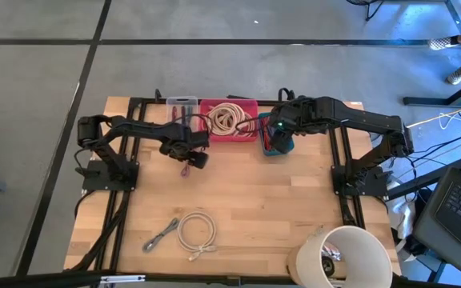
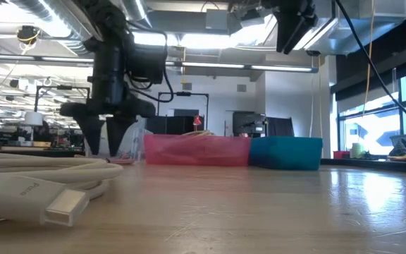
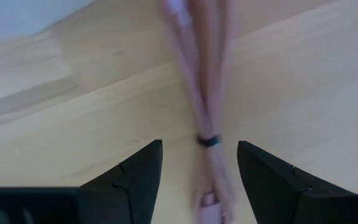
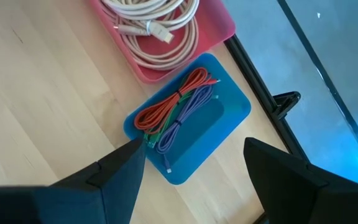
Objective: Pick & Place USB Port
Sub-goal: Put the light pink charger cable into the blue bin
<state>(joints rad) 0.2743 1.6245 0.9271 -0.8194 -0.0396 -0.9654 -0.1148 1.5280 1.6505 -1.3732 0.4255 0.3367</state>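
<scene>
High view: pick looks barely begun; the left hand (image 1: 187, 158) hangs low over a pinkish cable (image 1: 186, 170) on the table (image 1: 254, 208), near the red tray (image 1: 246, 134). Left wrist view: fingers (image 3: 135, 180) apart, straddling the cable (image 3: 207, 124), nothing clamped. Right wrist view: right hand (image 4: 191, 180) spread wide, empty, above the blue tray (image 4: 229, 112) of cables.

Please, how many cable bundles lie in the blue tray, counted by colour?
Orange bundle: 1
Purple bundle: 1
Green bundle: 1
Total: 3 bundles in the blue tray
</scene>
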